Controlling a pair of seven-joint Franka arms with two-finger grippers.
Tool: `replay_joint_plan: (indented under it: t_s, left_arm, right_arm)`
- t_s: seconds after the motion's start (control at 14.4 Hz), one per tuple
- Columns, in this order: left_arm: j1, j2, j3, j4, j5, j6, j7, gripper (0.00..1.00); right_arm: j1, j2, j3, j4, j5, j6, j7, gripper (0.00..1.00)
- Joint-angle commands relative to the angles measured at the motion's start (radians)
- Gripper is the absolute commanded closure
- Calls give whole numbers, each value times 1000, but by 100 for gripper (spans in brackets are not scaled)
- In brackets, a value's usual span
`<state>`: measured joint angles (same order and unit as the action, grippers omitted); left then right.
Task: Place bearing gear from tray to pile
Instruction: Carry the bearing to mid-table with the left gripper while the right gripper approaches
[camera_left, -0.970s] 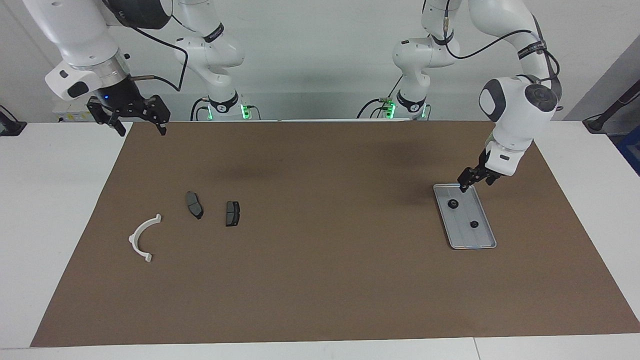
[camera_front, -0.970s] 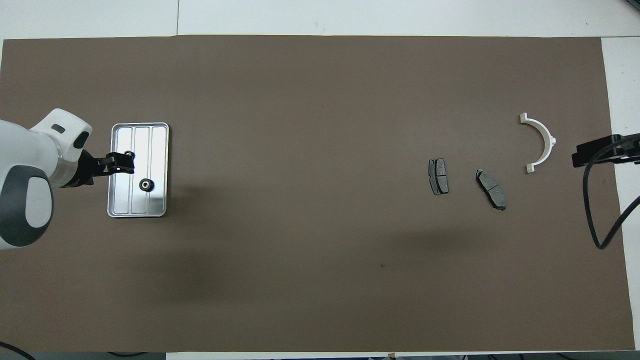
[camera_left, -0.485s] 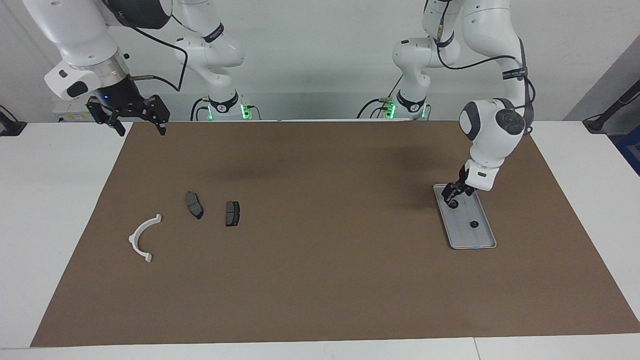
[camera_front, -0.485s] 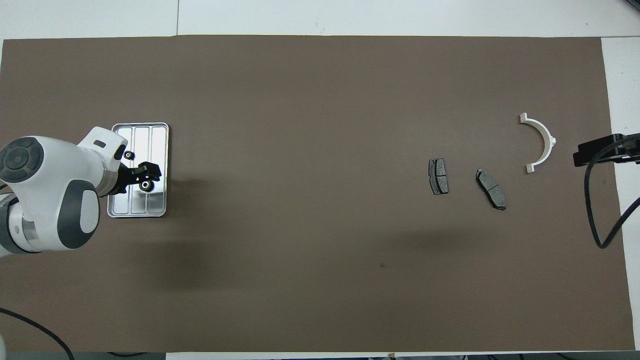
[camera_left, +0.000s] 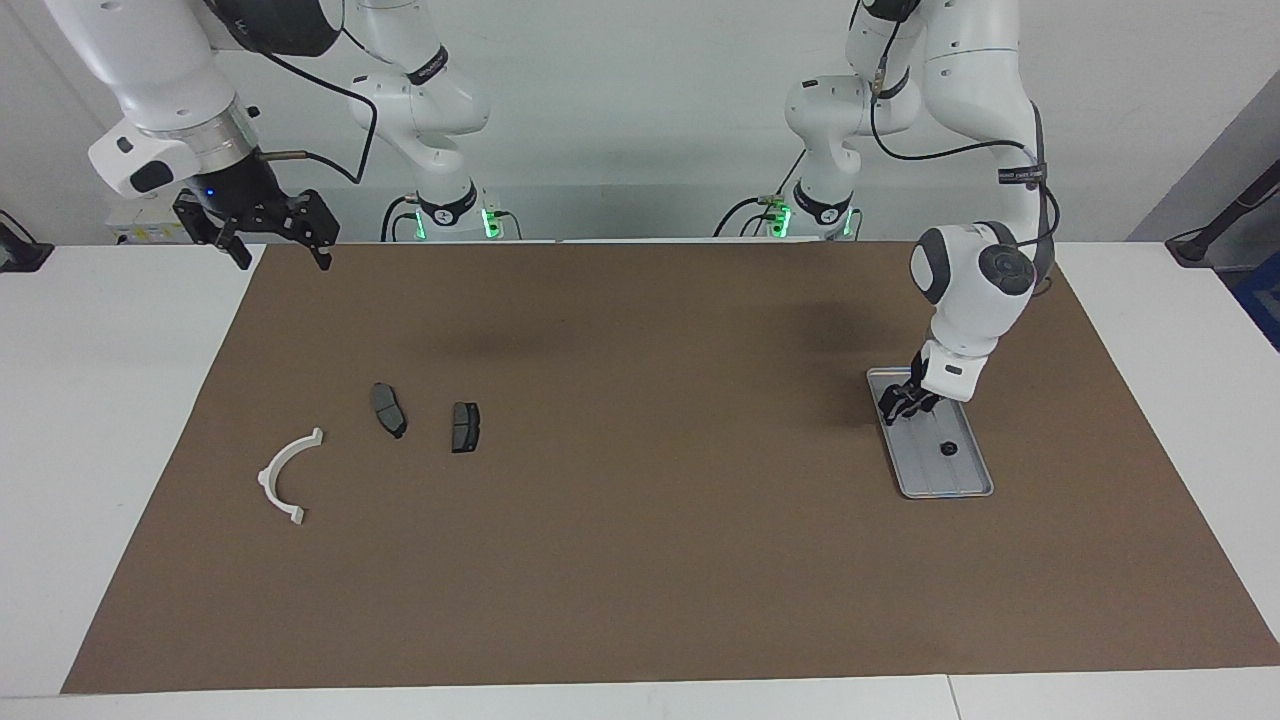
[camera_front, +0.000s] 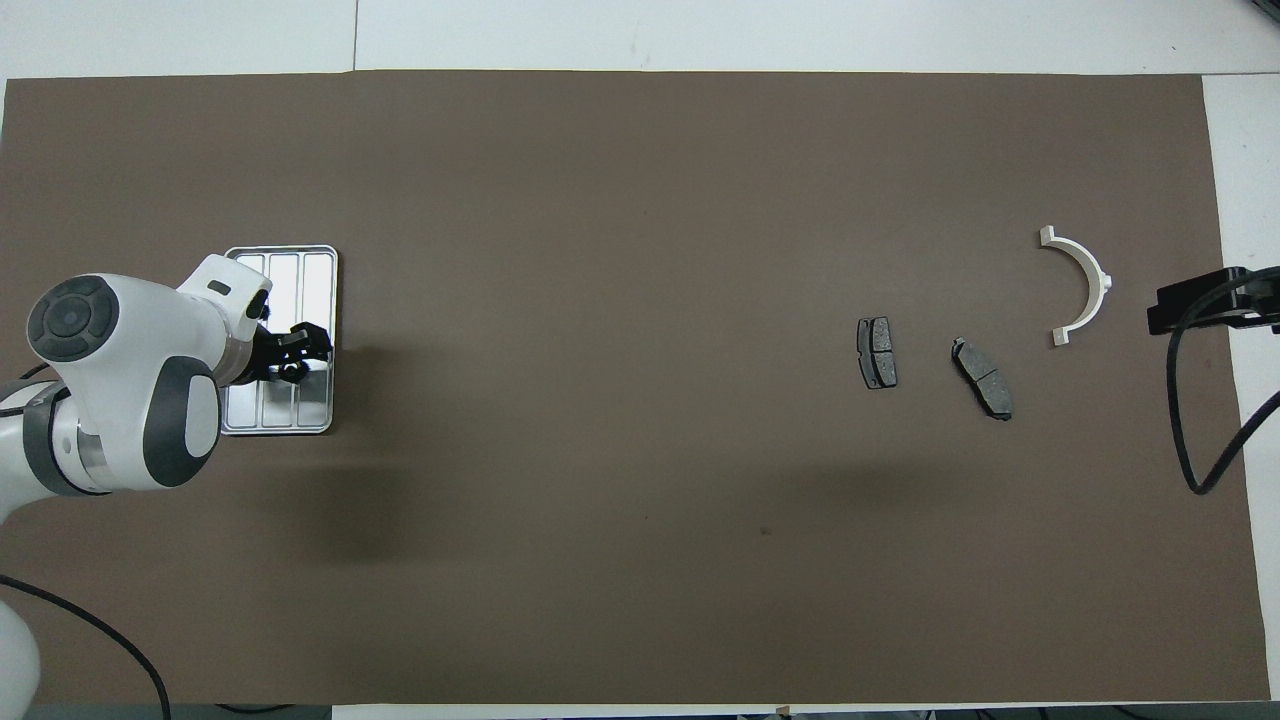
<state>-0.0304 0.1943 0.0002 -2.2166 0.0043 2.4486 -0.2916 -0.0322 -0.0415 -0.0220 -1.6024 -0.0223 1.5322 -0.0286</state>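
The left gripper (camera_left: 897, 404) has swung from the tray's (camera_left: 962, 482) 1 o'clock corner, in the facing view, down toward 11 o'clock over its robot-side end. It now covers the nearer bearing gear (camera_front: 291, 370); whether it grips it cannot be told.

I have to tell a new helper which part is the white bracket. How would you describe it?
Look along the brown mat toward the right arm's end of the table, where three small parts lie loose. Beside the two dark brake pads, the white bracket is the only pale one, a thin half-ring.
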Motion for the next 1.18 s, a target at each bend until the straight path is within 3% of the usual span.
replay_joint_plan:
  t_s: [0.0, 0.07, 0.42, 0.48, 0.62, 0.9, 1.11]
  left_arm:
    - [3, 2, 7, -5, 14, 10, 32, 52]
    - [1, 2, 7, -8, 14, 6, 32, 67]
    - [-3, -4, 7, -14, 14, -20, 29, 88]
    - [-2, -4, 7, -14, 14, -22, 29, 99]
    - [-3, -1, 7, 3, 14, -35, 26, 100]
    - [-9, 2, 6, 145, 11, -175, -22, 100]
    - [-67, 11, 1, 212, 7, -192, -225, 100]
  right_arm:
    - [-5, -27, 8, -34, 5, -12, 27, 0]
    - [-9, -38, 8, -46, 5, -15, 51, 0]
    - [-15, -67, 8, -111, 5, -23, 27, 0]
    - [-9, -72, 8, -119, 5, -23, 33, 0]
    - [0, -81, 14, -143, 5, 8, 42, 0]
    - [17, -63, 17, -246, 5, 210, 35, 0]
    - [119, 23, 19, -268, 8, 324, 47, 0]
